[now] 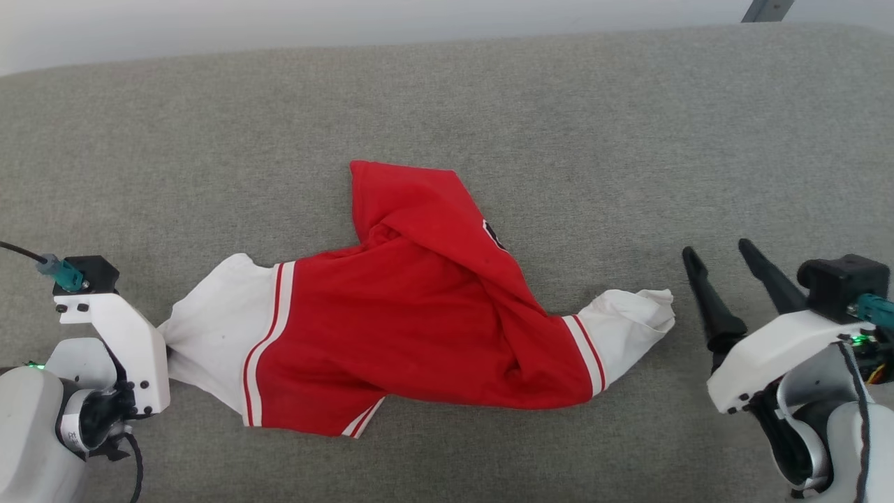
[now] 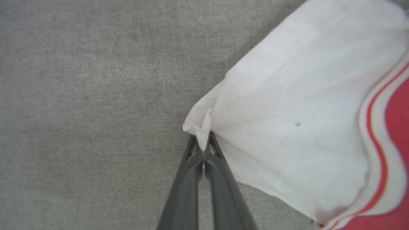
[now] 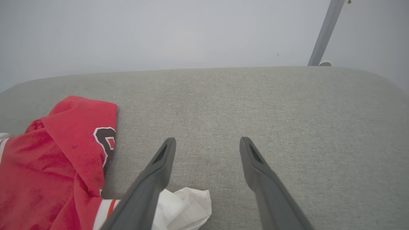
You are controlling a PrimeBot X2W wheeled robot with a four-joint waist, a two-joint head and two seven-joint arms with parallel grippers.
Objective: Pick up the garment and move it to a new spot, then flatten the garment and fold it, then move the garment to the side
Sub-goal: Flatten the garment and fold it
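- Left wrist view: your left gripper [image 2: 203,140] has its two dark fingers pressed together, pinching the white sleeve tip of the garment [image 2: 287,127].
- Head view: the red shirt lies crumpled in the middle of the grey padded surface [image 1: 447,91], one white sleeve end pointing toward each arm and a red flap folded over its body.
- Your right gripper [image 1: 716,250] stands spread wide and holds nothing, just beside the other white sleeve end.

Bright, even, diffuse light; shadows are thin and soft under the garment [image 1: 419,328] at mid-frame. The left wrist view is blurred, whites washed out. The right wrist view bows the grey surface [image 3: 287,105] near the upper corners.
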